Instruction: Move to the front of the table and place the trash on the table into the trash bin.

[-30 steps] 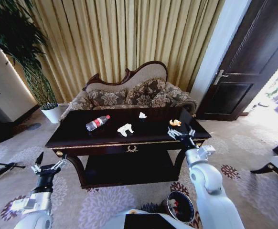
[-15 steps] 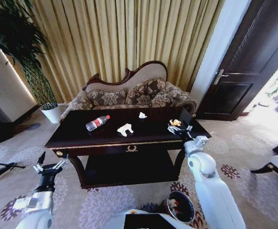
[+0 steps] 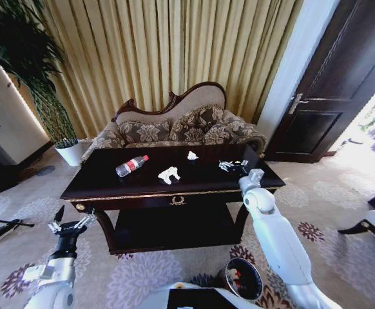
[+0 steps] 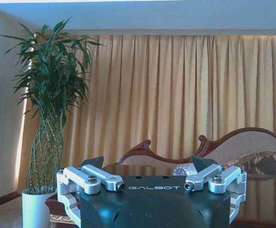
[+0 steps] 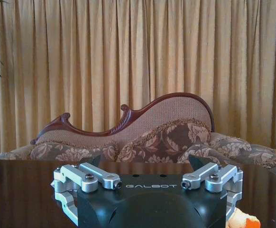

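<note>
Left gripper (image 3: 71,226) idle, in front of table's left end, a little above top height, fingers spread, grasping nothing.

Bottle (image 3: 131,165) lying on table's left part; white paper scrap (image 3: 169,174) mid-table, smaller scrap (image 3: 192,155) behind it.

Right gripper (image 3: 231,167) over table's right end, fingers apart, nothing grasped; orange scrap (image 5: 243,220) just beside its finger, off to one side.

Advice: centre fingers on scrap before clenching.

Trash bin (image 3: 243,278) on floor near robot's base.

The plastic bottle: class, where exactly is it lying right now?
In the head view the bottle lies on its side on the table, on the robot's left part of the top, left of the crumpled white paper.
</note>
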Available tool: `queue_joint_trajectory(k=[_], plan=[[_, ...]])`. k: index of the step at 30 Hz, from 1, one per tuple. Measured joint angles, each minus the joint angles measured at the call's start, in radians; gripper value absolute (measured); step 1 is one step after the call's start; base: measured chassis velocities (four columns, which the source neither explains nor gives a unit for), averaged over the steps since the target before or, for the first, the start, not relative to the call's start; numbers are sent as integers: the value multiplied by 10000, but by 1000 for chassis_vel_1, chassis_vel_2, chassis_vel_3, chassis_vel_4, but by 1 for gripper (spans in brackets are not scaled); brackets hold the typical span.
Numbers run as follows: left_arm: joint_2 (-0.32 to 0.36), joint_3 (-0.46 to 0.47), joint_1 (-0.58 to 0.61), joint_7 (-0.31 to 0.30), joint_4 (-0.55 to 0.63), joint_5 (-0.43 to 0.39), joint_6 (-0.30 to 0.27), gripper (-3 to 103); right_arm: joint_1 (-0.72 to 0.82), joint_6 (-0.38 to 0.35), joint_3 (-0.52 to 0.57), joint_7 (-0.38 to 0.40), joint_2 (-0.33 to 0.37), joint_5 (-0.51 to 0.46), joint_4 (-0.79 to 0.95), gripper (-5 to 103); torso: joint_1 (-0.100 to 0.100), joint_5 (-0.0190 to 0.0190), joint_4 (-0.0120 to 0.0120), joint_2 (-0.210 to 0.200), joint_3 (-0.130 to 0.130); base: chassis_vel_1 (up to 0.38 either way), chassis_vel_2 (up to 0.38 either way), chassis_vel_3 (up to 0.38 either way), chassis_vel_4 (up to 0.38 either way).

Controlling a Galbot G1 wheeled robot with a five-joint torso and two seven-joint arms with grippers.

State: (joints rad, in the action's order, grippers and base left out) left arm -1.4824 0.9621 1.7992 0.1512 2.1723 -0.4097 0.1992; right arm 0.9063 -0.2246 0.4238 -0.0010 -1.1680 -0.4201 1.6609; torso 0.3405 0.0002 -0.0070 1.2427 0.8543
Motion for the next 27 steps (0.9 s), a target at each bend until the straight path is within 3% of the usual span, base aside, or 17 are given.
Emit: queue_joint_trajectory(k=[13, 27], plan=[[-177, -276, -113, 56, -226, 197, 7, 100, -368, 139, -172, 27, 419, -175, -833, 100, 0, 0, 0, 1, 0, 0, 0, 0, 0], [-200, -262, -62, 72, -172, 193, 41, 100, -399, 143, -353, 24, 330, -106, -1007, 100, 0, -1, 2, 1, 0, 0, 0, 0, 0]])
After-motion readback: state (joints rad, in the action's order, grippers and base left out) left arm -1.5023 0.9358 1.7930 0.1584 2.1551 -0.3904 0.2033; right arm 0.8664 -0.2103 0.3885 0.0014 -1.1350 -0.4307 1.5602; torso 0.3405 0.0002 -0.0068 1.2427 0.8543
